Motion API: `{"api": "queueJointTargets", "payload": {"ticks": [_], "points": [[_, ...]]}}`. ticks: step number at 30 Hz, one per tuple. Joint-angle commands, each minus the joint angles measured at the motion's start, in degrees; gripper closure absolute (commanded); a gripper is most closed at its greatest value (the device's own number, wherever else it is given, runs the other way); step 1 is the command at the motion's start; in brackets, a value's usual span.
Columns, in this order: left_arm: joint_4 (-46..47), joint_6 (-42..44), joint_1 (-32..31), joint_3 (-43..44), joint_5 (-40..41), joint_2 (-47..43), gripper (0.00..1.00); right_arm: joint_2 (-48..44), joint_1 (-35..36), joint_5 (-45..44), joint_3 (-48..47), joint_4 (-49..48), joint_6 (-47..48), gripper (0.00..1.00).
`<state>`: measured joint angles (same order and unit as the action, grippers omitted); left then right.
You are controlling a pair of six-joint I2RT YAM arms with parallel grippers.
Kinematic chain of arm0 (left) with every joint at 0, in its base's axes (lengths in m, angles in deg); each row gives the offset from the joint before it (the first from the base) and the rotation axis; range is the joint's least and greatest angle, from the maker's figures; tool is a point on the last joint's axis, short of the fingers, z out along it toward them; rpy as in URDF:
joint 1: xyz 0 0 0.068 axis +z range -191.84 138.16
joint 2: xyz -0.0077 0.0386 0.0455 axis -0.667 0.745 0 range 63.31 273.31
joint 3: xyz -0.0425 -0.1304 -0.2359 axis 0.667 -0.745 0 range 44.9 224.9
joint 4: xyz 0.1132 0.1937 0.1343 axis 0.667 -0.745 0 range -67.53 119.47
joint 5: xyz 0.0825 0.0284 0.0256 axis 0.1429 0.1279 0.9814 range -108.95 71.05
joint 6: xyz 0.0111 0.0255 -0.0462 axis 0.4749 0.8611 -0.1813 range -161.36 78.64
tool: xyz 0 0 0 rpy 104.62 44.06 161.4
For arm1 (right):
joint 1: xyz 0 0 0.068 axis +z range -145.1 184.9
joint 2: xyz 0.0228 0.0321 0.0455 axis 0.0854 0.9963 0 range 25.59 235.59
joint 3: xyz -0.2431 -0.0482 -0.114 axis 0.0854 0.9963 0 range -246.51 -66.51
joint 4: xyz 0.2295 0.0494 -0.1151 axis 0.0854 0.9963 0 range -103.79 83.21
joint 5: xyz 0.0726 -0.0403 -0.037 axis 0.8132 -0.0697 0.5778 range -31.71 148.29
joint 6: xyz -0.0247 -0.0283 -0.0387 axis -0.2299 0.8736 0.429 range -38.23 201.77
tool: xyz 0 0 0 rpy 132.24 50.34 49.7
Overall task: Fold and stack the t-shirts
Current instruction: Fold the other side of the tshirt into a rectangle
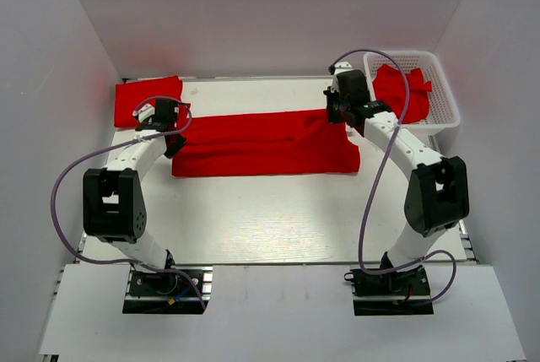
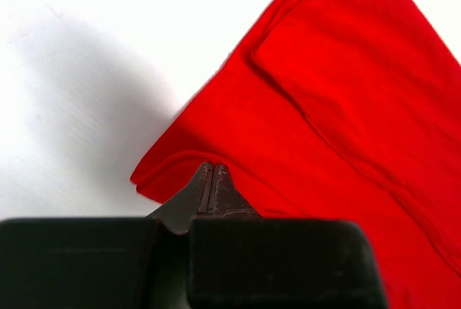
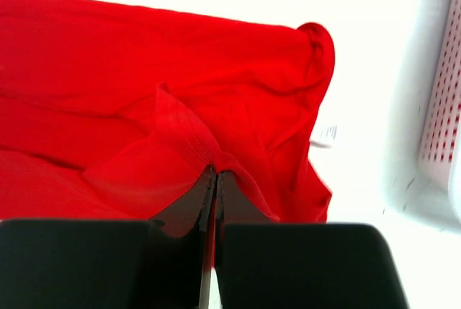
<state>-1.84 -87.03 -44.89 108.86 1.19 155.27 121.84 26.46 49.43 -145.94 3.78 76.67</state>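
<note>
The left gripper (image 2: 213, 170) is pressed together, pinching the near-left edge of the shirt (image 1: 261, 143). The right gripper (image 3: 215, 173) is also clamped, pinching a raised fold at the shirt's right end. The shirt lies stretched between them across the table (image 1: 253, 218). A second shirt (image 1: 143, 96) lies at the back left, and a third shirt (image 1: 401, 88) sits in the basket (image 1: 447, 105) at the back right.

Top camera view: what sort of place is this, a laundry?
Likely a robot test booth, not a laundry: white walls box in a white table, a left arm and right arm are bolted at its edge, holding a red t-shirt.
</note>
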Motion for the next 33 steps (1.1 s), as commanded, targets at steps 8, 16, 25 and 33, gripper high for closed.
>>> {"api": "queueJointTargets", "payload": {"ticks": [8,16,25,33], "points": [[-0.93,1.99,0.94,10.99,1.39,12.35,0.68,14.66,-4.24,0.61,-13.71,0.62,1.07,1.00],[-4.64,5.15,0.94,19.09,-0.89,16.14,0.00,23.37,-6.27,-3.62,-29.53,10.82,-4.21,0.37],[-3.15,14.72,0.94,21.73,-6.77,13.51,0.00,18.01,-4.43,12.10,-26.21,10.12,0.79,0.10],[-5.07,18.69,0.32,18.22,-9.59,11.67,0.00,25.21,-0.47,6.95,-33.15,15.57,0.89,0.16]]}}
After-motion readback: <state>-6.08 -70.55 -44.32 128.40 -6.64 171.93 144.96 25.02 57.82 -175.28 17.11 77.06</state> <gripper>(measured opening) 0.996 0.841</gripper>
